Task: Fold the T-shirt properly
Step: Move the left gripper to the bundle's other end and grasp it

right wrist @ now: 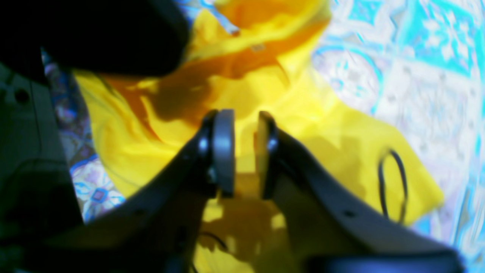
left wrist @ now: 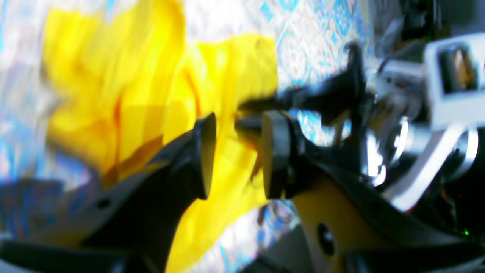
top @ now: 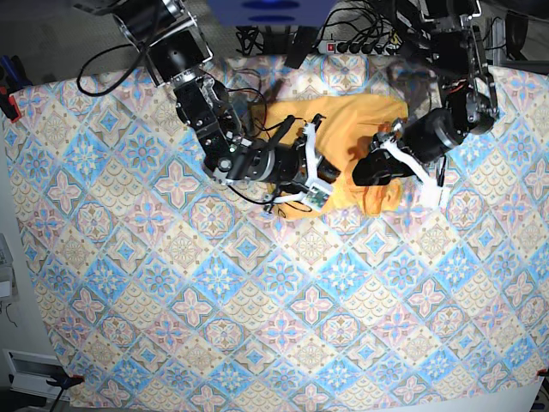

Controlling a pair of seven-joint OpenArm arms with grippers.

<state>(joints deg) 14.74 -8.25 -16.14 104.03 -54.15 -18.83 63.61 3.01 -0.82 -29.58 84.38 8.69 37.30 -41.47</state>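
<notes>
T-shirt [top: 356,137] lies bunched at the far side of the counter [top: 171,326], between your two arms. Expect light, limp cloth that sags and slides on itself, so take it at a hem or sleeve edge rather than mid-panel. Your left claw [left wrist: 235,155] stands partly apart over a fold with no cloth clearly pinched. Your right claw [right wrist: 245,151] shows a narrow gap above the shirt; whether it grips cloth, you cannot tell.
</notes>
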